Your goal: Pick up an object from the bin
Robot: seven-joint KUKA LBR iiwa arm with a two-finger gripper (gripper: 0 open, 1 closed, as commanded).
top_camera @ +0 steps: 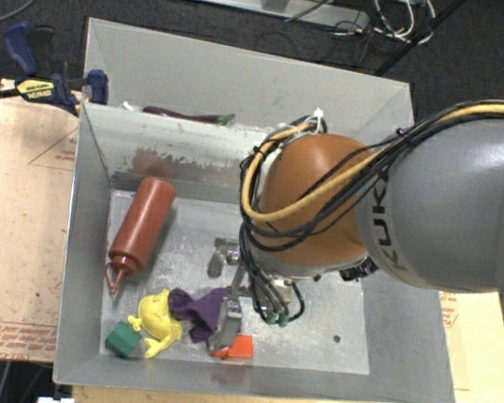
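1. The gripper (231, 322) hangs low in the bin (347, 320), near its front wall, beneath the arm's orange cover (314, 201). The cover and cables hide much of it, so I cannot tell whether it is spread or pressed together.
2. Its tip stands against the right edge of a floppy purple piece (200, 309) and just above a small orange block (238, 346). Nothing is visibly pinched.
3. Just left of these lie a yellow toy (158, 317) and, touching it, a green block (122, 341). A red-brown squeeze bottle (142, 224) lies apart along the left wall, nozzle toward the front.
4. Judged from this, the step in hand is the descent onto a target. The purple piece or the orange block is the likely pick, but no grasp shows yet.
5. The next move calls for settling around one thing only, closing firmly, then lifting straight up, clear of the yellow toy and the front wall.
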